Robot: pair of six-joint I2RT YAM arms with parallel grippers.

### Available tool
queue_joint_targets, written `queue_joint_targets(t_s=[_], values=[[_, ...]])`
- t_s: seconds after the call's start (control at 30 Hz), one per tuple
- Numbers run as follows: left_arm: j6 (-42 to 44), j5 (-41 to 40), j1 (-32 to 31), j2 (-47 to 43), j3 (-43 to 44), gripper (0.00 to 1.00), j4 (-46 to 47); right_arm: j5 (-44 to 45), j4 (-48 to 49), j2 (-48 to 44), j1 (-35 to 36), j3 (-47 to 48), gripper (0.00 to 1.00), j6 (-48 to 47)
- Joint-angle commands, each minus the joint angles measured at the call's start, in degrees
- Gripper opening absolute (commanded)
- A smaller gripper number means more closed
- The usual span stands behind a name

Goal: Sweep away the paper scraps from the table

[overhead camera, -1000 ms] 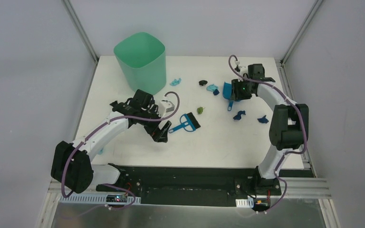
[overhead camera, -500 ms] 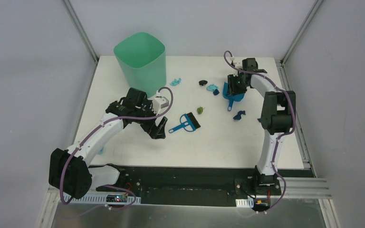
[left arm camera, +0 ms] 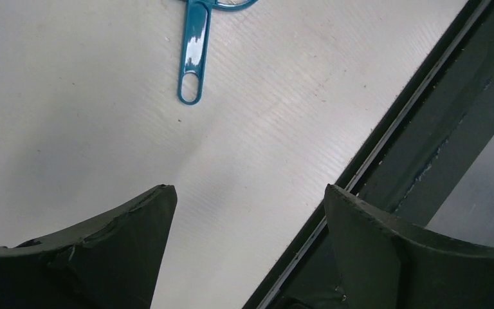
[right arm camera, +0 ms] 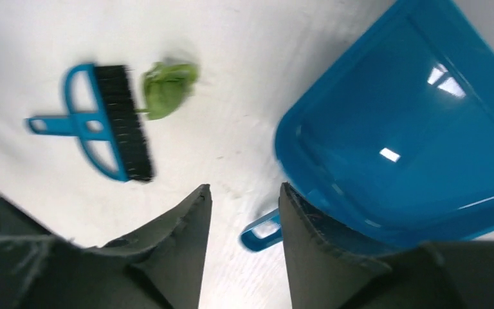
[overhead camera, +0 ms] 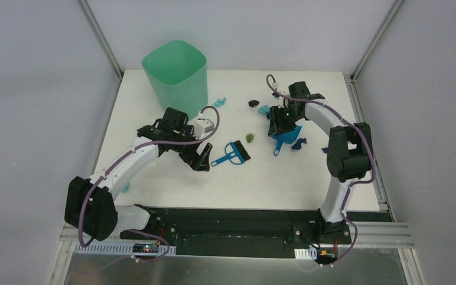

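Paper scraps (overhead camera: 264,109) lie scattered across the far half of the white table (overhead camera: 285,178), right of a green bin (overhead camera: 175,77). A brush (overhead camera: 233,154) lies just beside the left gripper (overhead camera: 202,160), and scraps ring the right gripper (overhead camera: 279,126) and its dustpan (overhead camera: 286,138). Grey walls (overhead camera: 35,89) enclose the table. The left wrist view shows wide, empty jaws with the brush handle (left arm camera: 193,64) ahead. The right wrist view shows narrow empty jaws above the dustpan's handle, with a green scrap (right arm camera: 167,84) just beside the brush.
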Motion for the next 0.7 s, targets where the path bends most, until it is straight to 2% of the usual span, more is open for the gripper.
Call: queue_joint_targets(t_s=[0.0,0.07,0.2,0.3,0.33,0.43,0.57,0.67], values=[[-3.31,-6.06,-5.09,5.49,7.58,0.88,3.21,-7.99,-2.41,-9.25,-0.54,1.8,0.51,5.49],[-4.68,-9.44,-7.72,8.97,12.74,0.88,2.38,-6.97,-2.79,-12.08,-2.39,2.82,0.59,6.79],[-8.64,-12.77,-11.23,17.35,24.78,0.91,-0.39,-8.98,-3.11,-18.32,-11.26,3.39,0.67,9.15],[-11.32,-18.6,-14.78,23.35,31.35,0.94,-0.71,-11.48,-3.63,-24.47,-20.09,0.03,0.69,10.2],[-11.44,-19.28,-16.09,25.41,33.44,0.98,-0.27,-11.82,-3.73,-26.79,-22.63,-1.63,0.69,9.65],[-11.74,-19.77,-20.22,31.17,37.97,0.99,3.47,-11.17,-3.17,-35.19,-27.41,-9.37,0.69,7.5],[-14.22,-16.81,-22.38,38.32,43.78,0.92,7.55,-12.0,0.42,-43.06,-29.39,-19.19,0.7,6.4],[-22.57,-21.79,-23.04,43.36,46.85,0.82,9.99,-9.29,4.56,-47.54,-30.16,-24.7,0.72,6.13]])
